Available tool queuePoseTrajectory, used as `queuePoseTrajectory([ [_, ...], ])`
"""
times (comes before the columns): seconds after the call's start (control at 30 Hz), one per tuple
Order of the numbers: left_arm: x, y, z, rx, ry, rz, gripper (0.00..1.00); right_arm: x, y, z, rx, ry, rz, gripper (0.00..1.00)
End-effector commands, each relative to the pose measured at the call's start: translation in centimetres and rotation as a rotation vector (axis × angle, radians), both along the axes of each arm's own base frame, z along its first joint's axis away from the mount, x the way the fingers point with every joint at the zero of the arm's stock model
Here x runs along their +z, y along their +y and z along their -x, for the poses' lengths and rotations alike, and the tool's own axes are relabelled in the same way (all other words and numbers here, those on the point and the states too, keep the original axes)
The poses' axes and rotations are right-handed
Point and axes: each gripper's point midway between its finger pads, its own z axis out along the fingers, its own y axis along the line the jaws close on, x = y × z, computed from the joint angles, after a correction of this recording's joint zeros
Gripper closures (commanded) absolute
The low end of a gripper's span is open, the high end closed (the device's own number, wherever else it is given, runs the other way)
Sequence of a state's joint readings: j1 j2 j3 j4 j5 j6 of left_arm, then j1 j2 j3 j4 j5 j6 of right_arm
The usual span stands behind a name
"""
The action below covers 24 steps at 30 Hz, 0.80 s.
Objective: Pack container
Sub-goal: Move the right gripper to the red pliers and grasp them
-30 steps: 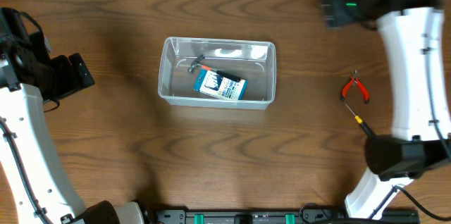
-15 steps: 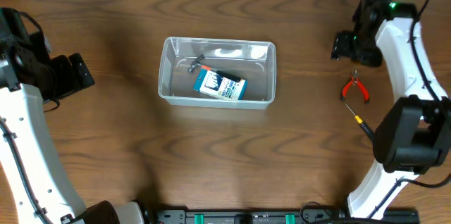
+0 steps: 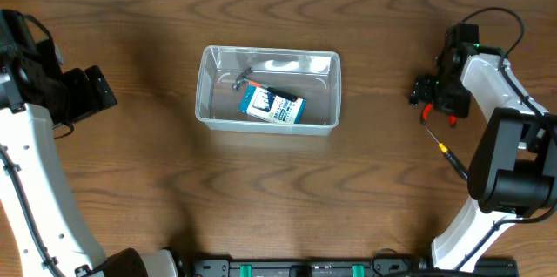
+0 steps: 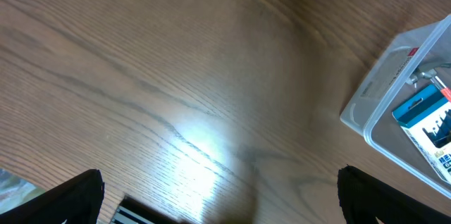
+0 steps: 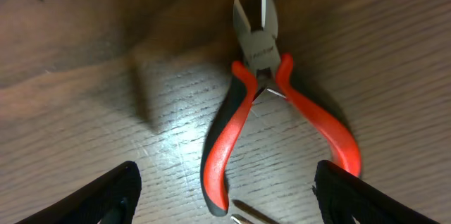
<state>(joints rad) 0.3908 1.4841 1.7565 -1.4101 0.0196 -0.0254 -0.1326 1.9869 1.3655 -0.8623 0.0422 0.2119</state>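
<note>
The clear plastic container (image 3: pixel 203 94) stands mid-table and holds a blue-and-white box (image 3: pixel 271 105) and a small hammer-like tool (image 3: pixel 243 79). Red-handled pliers (image 5: pixel 262 97) lie on the wood at the right, jaws pointing away in the right wrist view. My right gripper (image 3: pixel 438 94) hovers directly above them, open and empty, its fingers (image 5: pixel 106 196) spread wider than the handles; only a bit of red handle (image 3: pixel 426 114) shows overhead. My left gripper (image 3: pixel 91 91) is open and empty at the far left, with the container's corner (image 4: pixel 384 86) to its upper right.
A thin screwdriver (image 3: pixel 444 148) with a yellow collar lies just in front of the pliers; its tip (image 5: pixel 248 216) shows at the lower edge of the right wrist view. Both arm bases stand along the table's front edge.
My right arm has swung from the back right corner forward and down, and now sits over the pliers. The left arm and the container's contents have not moved.
</note>
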Motion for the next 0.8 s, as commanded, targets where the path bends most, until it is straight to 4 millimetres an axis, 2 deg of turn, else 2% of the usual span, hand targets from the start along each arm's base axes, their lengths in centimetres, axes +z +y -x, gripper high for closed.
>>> queuePoseTrajectory([
  [0.0,-0.2,0.1,0.2,-0.001,0.014,0.0,0.02,-0.4,0.0,0.3,0.01,0.0,0.0,0.18],
  [0.37,-0.4,-0.1,0.6,-0.001,0.028,0.006,0.02,-1.4,-0.3,-0.3,0.025,-0.042,0.022,0.18],
  [0.6,-0.4,-0.1,0.6,-0.001,0.028,0.006,0.02,-2.8,-0.2,0.4,0.027,-0.045,0.023,0.2],
  [0.67,-0.4,-0.1,0.6,-0.001,0.028,0.006,0.02,-2.9,-0.2,0.5,0.027,-0.042,0.023,0.23],
  [0.77,-0.4,-0.1,0.6,-0.001,0.028,0.006,0.02,-2.9,-0.2,0.5,0.027,-0.044,0.023,0.37],
])
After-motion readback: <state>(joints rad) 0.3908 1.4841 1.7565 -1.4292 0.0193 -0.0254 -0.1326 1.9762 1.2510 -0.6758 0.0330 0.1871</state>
